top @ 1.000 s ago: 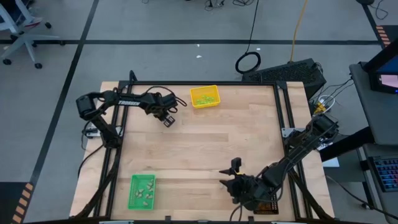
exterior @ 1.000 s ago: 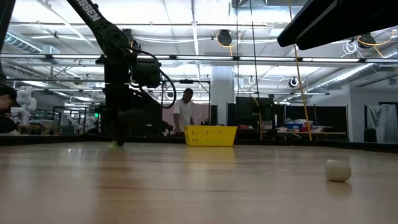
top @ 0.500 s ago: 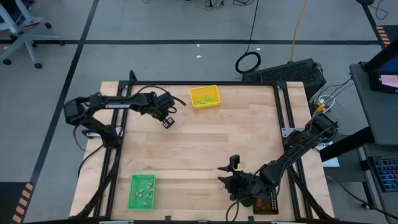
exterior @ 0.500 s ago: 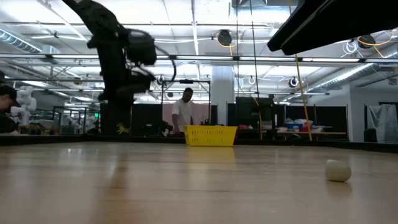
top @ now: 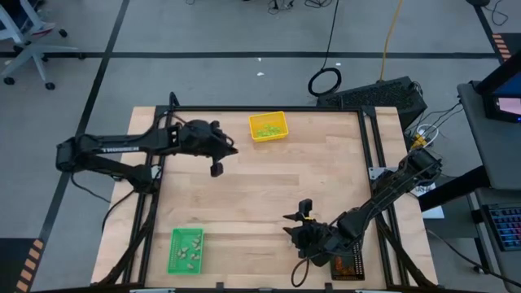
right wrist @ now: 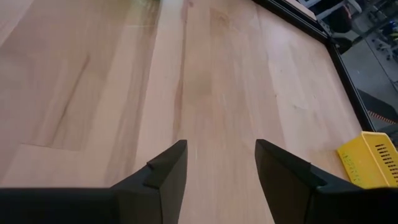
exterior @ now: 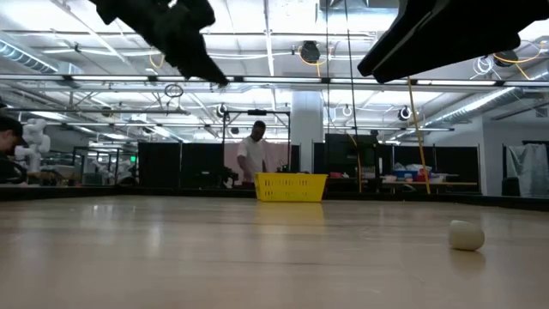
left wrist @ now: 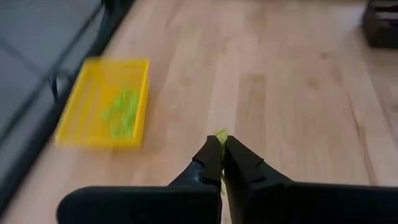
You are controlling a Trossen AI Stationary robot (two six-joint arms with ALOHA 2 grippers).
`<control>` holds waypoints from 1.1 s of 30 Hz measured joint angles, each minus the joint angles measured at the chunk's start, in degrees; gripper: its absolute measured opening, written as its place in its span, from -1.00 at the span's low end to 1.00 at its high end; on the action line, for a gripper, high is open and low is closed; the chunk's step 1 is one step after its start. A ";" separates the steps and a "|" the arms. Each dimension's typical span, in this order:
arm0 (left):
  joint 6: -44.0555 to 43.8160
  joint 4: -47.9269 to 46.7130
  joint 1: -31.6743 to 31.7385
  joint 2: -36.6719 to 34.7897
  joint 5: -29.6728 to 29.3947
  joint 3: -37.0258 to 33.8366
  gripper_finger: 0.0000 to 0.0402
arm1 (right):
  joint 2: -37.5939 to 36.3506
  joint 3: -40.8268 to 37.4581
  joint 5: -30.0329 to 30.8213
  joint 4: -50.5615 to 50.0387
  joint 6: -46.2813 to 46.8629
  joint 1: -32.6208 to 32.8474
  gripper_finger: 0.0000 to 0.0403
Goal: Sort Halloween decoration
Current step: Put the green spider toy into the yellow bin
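The left gripper [left wrist: 222, 144] is clamped on a light green Halloween decoration [left wrist: 221, 135] pinched at its fingertips, raised near the yellow tray [top: 268, 126]; the right gripper [right wrist: 221, 163] hangs open

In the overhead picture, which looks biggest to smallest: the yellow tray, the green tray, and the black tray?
1. Green tray, the largest.
2. Yellow tray, clearly smaller.
3. Black tray looks smallest, but the right arm covers part of it, so that is unsure.
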 joint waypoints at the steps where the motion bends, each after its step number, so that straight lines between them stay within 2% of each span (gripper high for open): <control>1: 1.82 0.90 -0.60 -0.38 -0.02 0.00 -1.00 | 0.00 0.00 0.08 0.00 -0.16 -0.09 -0.14; 9: 23.00 4.09 -3.27 -0.75 -0.47 0.00 -1.00 | 0.00 0.00 0.22 0.06 -1.25 -0.64 -0.14; 14: 33.74 4.47 -4.48 -0.69 -3.09 0.00 -1.00 | 0.00 0.00 1.43 0.28 -1.16 -1.37 -0.14; 22: 52.33 4.43 -5.88 -0.69 -3.28 0.00 -1.00 | 0.00 0.00 1.44 0.29 -1.08 -1.79 -0.14; 27: 52.71 5.99 -5.92 -0.69 -3.28 0.00 -1.00 | 0.00 0.00 1.44 0.29 -1.08 -1.79 -0.14; 33: 45.66 10.23 -5.85 -0.69 -3.30 0.02 -1.00 | 0.00 0.00 1.43 0.28 -1.54 -1.83 -0.14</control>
